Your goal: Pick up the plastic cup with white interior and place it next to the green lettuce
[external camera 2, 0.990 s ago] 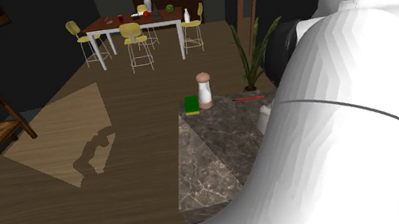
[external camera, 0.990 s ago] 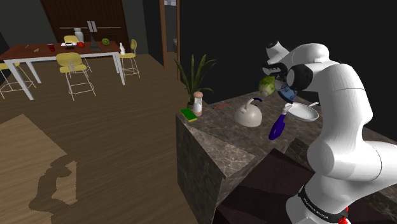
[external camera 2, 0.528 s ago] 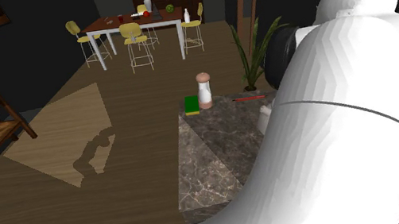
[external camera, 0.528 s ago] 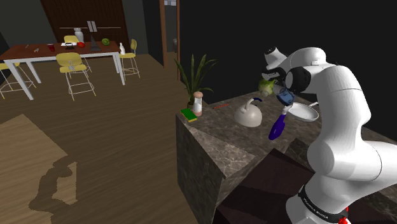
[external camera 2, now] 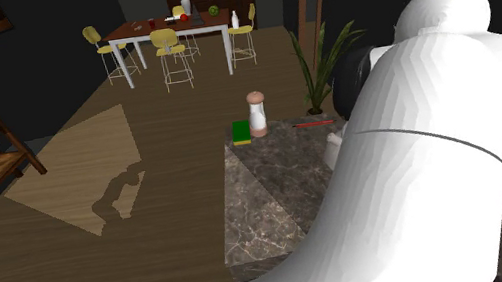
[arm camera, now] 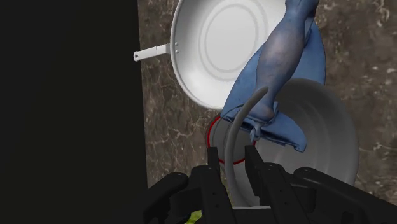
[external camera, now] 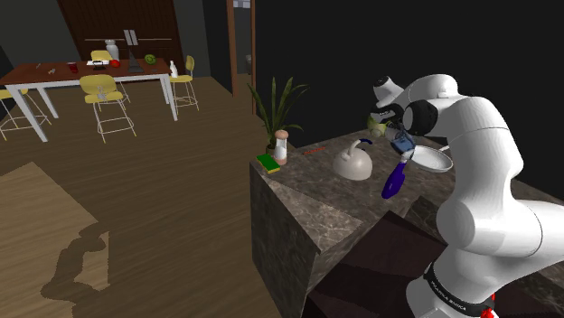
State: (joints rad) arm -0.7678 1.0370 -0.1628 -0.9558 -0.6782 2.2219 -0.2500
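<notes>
The gripper [arm camera: 231, 154] is over the red-rimmed cup [arm camera: 218, 142] with the white inside, close by the lettuce [external camera: 376, 121].

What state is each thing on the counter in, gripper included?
Black two-finger gripper: over the red-rimmed cup with white interior.
Cup: below the fingers, not held.
White frying pan: right way up on the marbled counter.
White kettle: upright.
Wood-capped white shaker: upright.
</notes>
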